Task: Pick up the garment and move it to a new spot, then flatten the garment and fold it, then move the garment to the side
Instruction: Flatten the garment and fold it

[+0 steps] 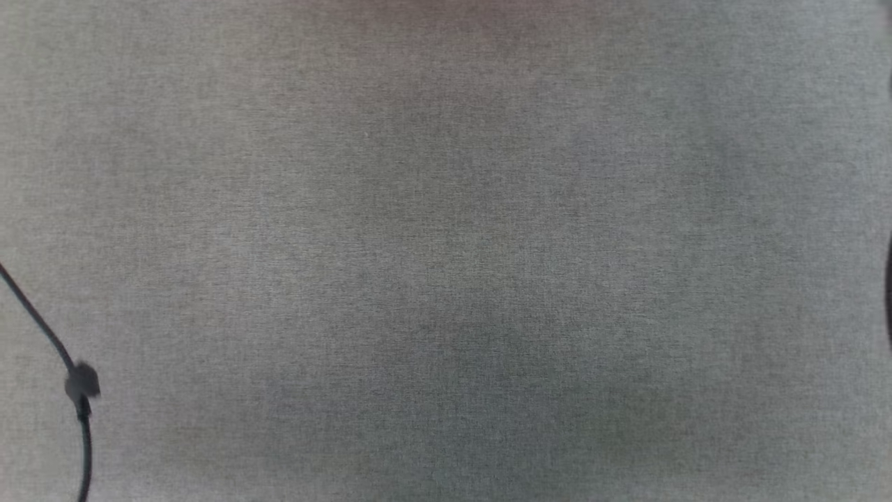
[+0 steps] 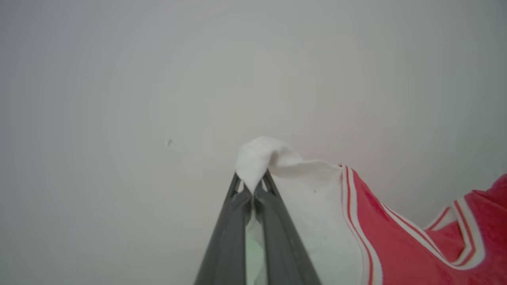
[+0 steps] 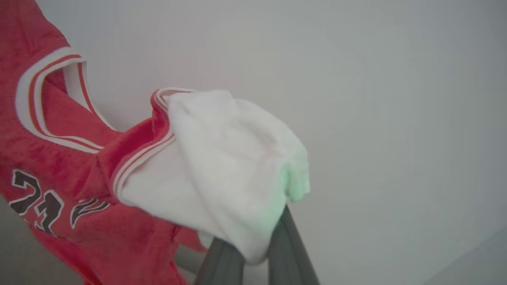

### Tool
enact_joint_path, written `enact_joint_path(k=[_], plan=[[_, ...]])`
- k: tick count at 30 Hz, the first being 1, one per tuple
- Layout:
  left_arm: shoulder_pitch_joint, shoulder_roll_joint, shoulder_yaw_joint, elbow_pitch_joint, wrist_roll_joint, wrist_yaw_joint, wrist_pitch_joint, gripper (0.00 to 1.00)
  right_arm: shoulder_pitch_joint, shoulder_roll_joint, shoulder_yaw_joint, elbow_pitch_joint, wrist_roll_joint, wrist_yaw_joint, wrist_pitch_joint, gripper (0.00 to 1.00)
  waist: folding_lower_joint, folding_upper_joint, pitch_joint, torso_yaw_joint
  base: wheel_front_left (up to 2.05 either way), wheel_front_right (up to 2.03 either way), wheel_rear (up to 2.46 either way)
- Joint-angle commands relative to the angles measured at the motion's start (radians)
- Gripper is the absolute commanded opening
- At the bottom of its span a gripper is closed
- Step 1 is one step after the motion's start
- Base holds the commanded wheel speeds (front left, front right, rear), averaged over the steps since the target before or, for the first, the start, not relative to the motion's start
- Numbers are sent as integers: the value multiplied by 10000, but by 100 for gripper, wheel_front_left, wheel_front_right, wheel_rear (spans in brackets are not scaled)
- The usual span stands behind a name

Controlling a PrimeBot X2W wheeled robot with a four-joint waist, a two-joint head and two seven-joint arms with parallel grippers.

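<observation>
Red garment [image 2: 400,253], white sleeves: left tool [image 2: 252,190] clamped on one sleeve end; right tool [image 3: 255,253], tips covered, apparently clamped on the other.

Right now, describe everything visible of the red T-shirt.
The T-shirt is red soft-looking knit with white sleeve ends, red-and-white striped trim at neckline and sleeves, and dark white-edged lettering. It hangs bunched before a pale backdrop, one white sleeve end pinched in the shut left tool, the other draped over the right tool holding it.
</observation>
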Motion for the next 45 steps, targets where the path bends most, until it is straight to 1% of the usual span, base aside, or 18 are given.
enact_joint_path(k=[1, 5, 7, 10, 14, 16, 20, 24, 25, 27, 32, 34, 41, 45], plan=[[314, -29, -82, 187, -34, -118, 24, 0, 277, 37, 97, 240, 78, -6, 126, 0, 0, 0, -52, 54, 0, 0, 0], [1108, -229, -213, 664, -336, -420, 620, 0, 872, 318, 392, 518, 486, -4, 624, 0, 0, 0, -259, 155, 0, 0, 0], [1515, -264, -290, 837, -414, -515, 1126, 0, 1186, 366, 527, 521, 895, -4, 943, 0, 0, 0, -393, 202, 0, 0, 0], [2212, -392, -320, 959, -801, -616, 1985, 0, 1742, 330, 993, 246, 1416, -4, 1372, 0, 0, 0, -630, 245, 0, 0, 0], [3114, -438, -431, 779, -1213, -666, 3003, 0, 2647, 96, 1657, -382, 2291, -4, 1974, 0, 0, 0, -972, 336, 0, 0, 0], [3673, -413, -510, 474, -1477, -669, 3521, 0, 3107, -138, 2082, -876, 2749, -4, 2267, 0, 0, 0, -1139, 379, 0, 0, 0], [4672, -79, -590, -346, -2070, -674, 4354, 0, 4048, -735, 2820, -2060, 3827, -4, 2854, 0, 0, 0, -1376, 451, 0, 0, 0], [5577, 214, -584, -1090, -2496, -675, 4811, 0, 4865, -1473, 3381, -3154, 4760, -4, 3350, 0, 0, 0, -1577, 512, 0, 0, 0], [5789, 307, -561, -1270, -2618, -675, 4861, 0, 5031, -1651, 3446, -3393, 4926, -4, 3393, 0, 0, 0, -1612, 522, 0, 0, 0], [5965, 397, -463, -1442, -2753, -669, 4824, 0, 5211, -1781, 3499, -3611, 5099, -4, 3438, 0, 0, 0, -1645, 523, 0, 0, 0], [7041, 773, -378, -2475, -2877, -205, 4477, 0, 6071, -2283, 3377, -4425, 5588, -4, 3195, 0, 0, 0, -1738, 508, 0, 0, 0], [7455, 940, -281, -3021, -2922, 33, 4132, 0, 6407, -2434, 3242, -4655, 5558, -4, 2988, 0, 0, 0, -1753, 497, 0, 0, 0], [9124, 1487, 72, -5101, -3158, 901, 2968, 0, 7659, -2510, 2538, -5180, 5416, -4, 2518, 0, 0, 0, -1836, 477, 0, 0, 0], [9993, 1699, 221, -6178, -3294, 1285, 2423, 0, 8311, -2442, 2097, -5484, 5140, -4, 2358, 0, 0, 0, -1918, 480, 0, 0, 0]])
